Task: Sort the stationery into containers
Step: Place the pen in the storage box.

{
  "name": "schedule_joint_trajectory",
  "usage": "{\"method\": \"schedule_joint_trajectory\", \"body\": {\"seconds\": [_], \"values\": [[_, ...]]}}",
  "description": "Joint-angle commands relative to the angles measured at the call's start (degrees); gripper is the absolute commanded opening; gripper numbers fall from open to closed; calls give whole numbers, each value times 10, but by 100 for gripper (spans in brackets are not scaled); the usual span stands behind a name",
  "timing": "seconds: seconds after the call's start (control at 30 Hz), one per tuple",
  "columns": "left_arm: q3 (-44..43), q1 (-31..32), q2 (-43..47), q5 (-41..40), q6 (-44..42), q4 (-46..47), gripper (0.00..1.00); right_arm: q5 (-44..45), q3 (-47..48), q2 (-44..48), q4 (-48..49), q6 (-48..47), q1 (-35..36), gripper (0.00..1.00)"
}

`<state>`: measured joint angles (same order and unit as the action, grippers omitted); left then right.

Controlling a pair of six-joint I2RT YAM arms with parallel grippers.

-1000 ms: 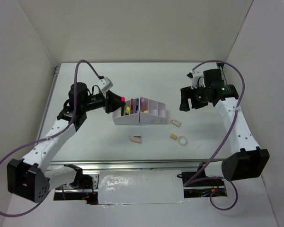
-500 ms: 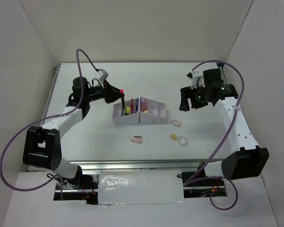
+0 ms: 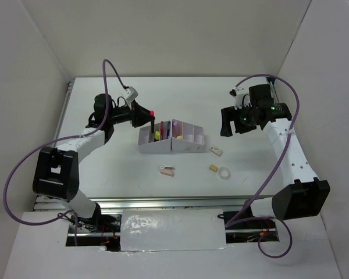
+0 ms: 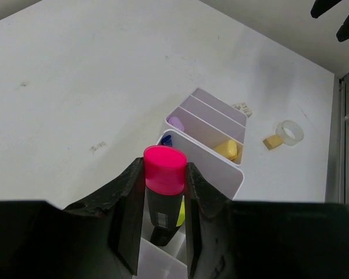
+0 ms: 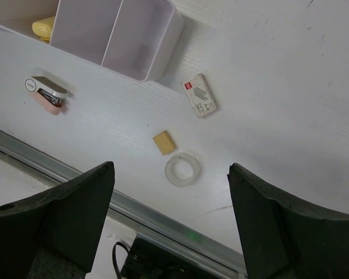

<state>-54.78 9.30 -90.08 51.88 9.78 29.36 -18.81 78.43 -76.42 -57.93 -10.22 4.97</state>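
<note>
Above the white organiser [image 4: 221, 174], the left fingers [image 4: 127, 209] clamped the black-pink highlighter [image 4: 164, 174] cap-up, seemingly to slot it in. The right fingers [image 5: 75, 215] hung apart, empty.

Glossy white plastic organiser [image 4: 221, 174]; clear tape ring [image 5: 181, 169].

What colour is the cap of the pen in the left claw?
Bright pink cap on the highlighter; left wrist view shows it best.
</note>
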Motion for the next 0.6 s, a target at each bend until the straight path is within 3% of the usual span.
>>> {"method": "schedule_joint_trajectory", "body": {"seconds": [0.0,0.43,0.57], "values": [[-13,6,-9,21,-37,26,14,9,10,-2,9,-9,-3,86],[-11,17,-14,6,-69,-16,46,13,-15,4,7,-39,-1,81],[-18,18,3,4,-81,-46,64,27,-42,17,21,-50,5,78]]}}
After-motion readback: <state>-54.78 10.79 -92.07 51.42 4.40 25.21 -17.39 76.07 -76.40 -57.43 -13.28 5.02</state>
